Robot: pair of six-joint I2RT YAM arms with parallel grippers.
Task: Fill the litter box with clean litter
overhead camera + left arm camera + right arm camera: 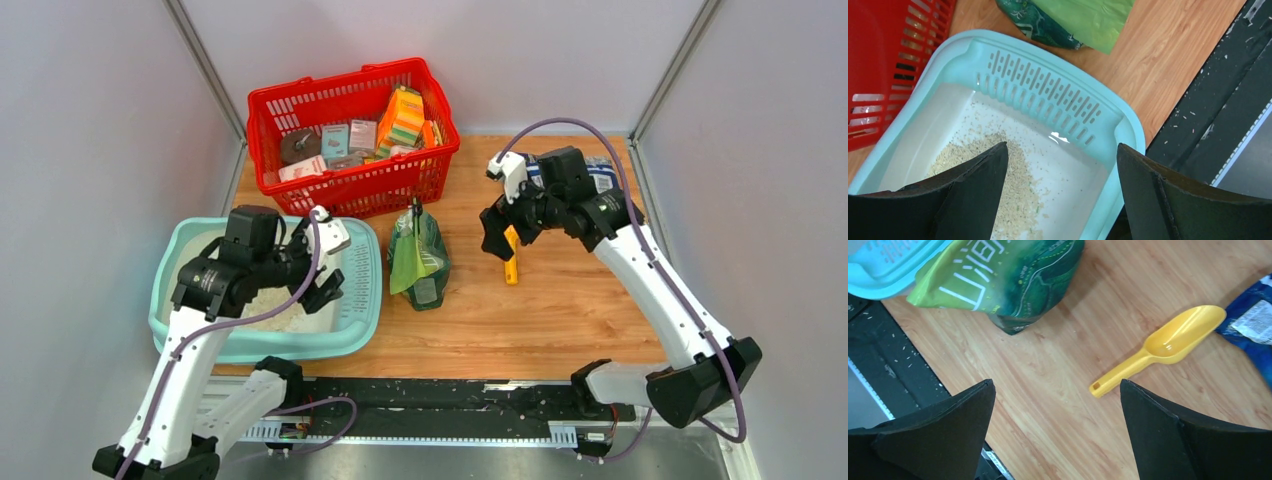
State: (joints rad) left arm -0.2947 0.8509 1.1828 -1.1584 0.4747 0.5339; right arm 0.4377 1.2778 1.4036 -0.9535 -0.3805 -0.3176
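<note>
Pale teal rounded plastic litter box (355,300) lower left of the overhead view, at wooden table (560,320) front edge, small heap of beige-white clean litter (1013,200) inside, left gripper (1062,146) above, jaws wide, empty, red mesh plastic basket (350,180) of packets upper centre, green printed bag (420,260) centre, right gripper (1057,382) spread wide, empty, over yellow plastic scoop (1168,342) on bare wood.

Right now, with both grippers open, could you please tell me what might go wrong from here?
The yellow scoop lies flat on the table, so the right gripper may push it into the blue packet instead of gripping it. The green bag sits right beside the litter box; the left gripper could knock it over.
</note>
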